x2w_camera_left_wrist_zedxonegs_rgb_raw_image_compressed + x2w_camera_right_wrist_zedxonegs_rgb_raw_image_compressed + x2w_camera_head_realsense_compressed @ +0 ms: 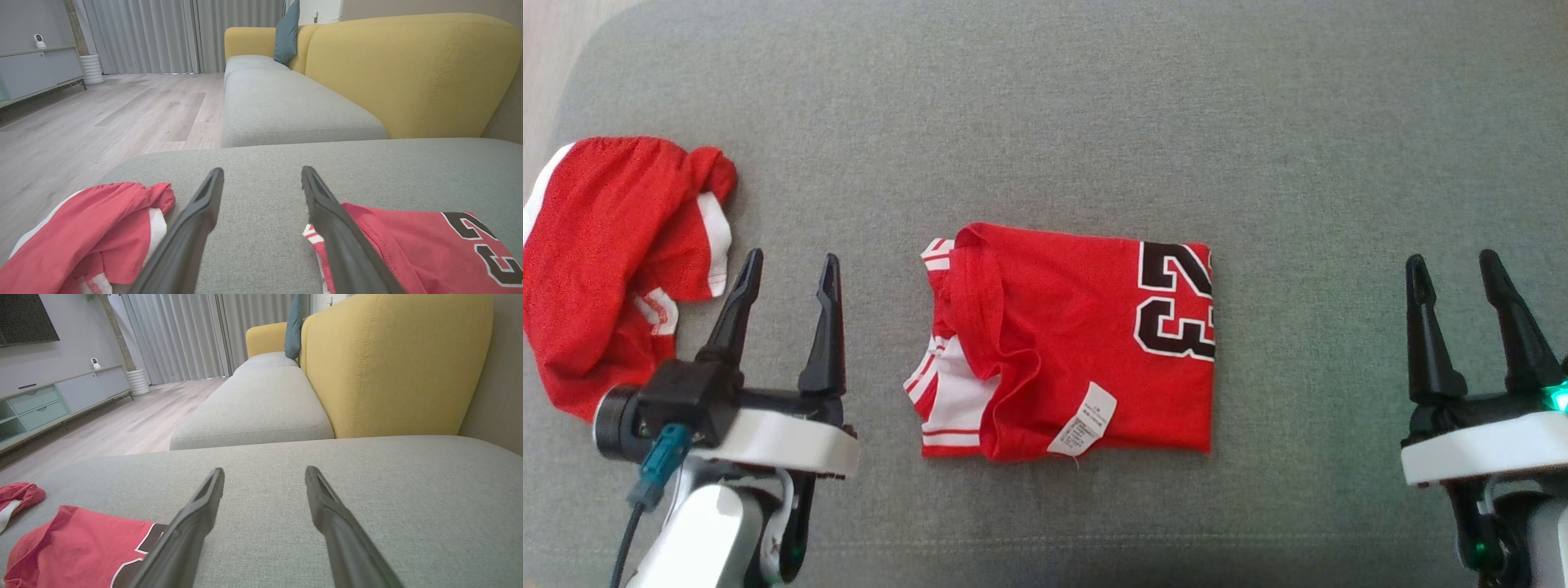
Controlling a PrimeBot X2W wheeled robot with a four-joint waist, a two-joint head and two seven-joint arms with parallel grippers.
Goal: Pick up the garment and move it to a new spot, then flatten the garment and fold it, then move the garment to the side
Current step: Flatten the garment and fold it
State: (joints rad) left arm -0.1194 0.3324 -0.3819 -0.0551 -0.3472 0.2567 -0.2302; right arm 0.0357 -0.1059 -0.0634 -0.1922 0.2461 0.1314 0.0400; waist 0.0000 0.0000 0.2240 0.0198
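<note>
Red jersey (1078, 343) lies folded at the middle of the sofa (1094, 122), so only moving it aside seems left; left end effector (792, 256) and right end effector (1452, 257) flank it, both wide open and empty

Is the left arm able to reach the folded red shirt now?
Probably yes. The left tool stands open beside the folded shirt, with bare grey cushion between them and nothing in the way. The crumpled red cloth lies on its other side.
</note>
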